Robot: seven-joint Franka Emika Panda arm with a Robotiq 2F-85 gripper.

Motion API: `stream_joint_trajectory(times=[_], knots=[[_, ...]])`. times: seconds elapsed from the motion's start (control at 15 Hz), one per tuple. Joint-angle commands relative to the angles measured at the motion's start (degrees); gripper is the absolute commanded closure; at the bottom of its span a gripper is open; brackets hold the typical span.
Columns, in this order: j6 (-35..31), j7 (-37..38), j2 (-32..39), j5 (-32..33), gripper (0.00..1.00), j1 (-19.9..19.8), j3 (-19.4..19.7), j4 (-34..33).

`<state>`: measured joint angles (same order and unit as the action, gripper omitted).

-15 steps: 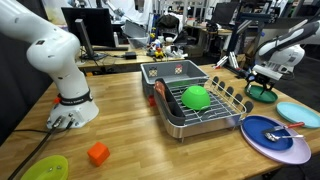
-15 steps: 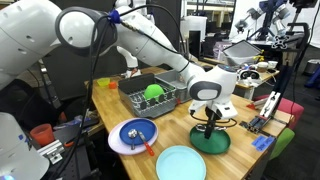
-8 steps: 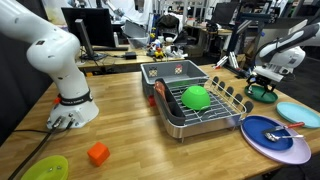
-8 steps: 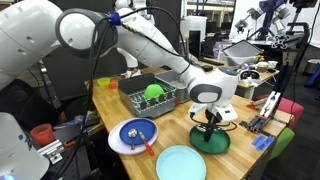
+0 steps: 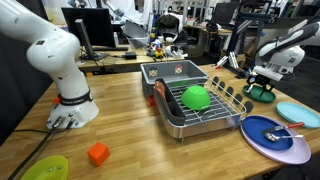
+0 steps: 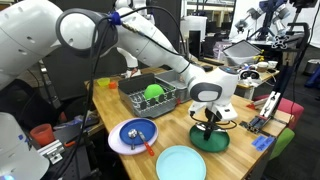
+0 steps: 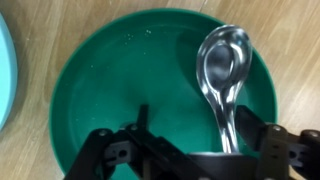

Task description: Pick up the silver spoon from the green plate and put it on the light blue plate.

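The silver spoon point(image 7: 224, 75) lies on the green plate point(image 7: 110, 80), bowl toward the top of the wrist view, handle running down between my fingers. My gripper point(image 7: 197, 128) is open and straddles the spoon's handle, low over the plate; the handle is nearer the right finger. In both exterior views the gripper point(image 5: 262, 80) point(image 6: 209, 124) hangs right over the green plate point(image 5: 262, 95) point(image 6: 212, 144); a bit of the spoon shows there. The light blue plate point(image 5: 298, 114) point(image 6: 181, 163) point(image 7: 4, 70) lies beside the green plate and holds nothing.
A metal dish rack point(image 5: 200, 118) point(image 6: 140, 100) holds a bright green bowl point(image 5: 195, 97) point(image 6: 153, 92). A dark blue plate on a lavender one point(image 5: 270, 133) point(image 6: 137, 133) lies near. An orange block point(image 5: 97, 153) and a lime plate point(image 5: 45, 168) lie by the table's front edge.
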<state>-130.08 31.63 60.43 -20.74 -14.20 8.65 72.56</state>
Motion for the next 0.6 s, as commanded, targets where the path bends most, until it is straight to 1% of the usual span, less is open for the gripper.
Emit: stream_joint_trajectory(times=[0.0,0.07,0.33,0.53], knots=[[1.6,1.0,1.0,0.6,0.44,0.2,0.0,-1.7],[1.9,1.0,1.0,0.6,0.53,0.1,-0.1,-1.9],[3.0,1.0,1.2,0.7,0.81,0.1,-0.1,-2.5],[3.5,1.0,1.2,0.7,0.96,0.1,-0.1,-2.8]])
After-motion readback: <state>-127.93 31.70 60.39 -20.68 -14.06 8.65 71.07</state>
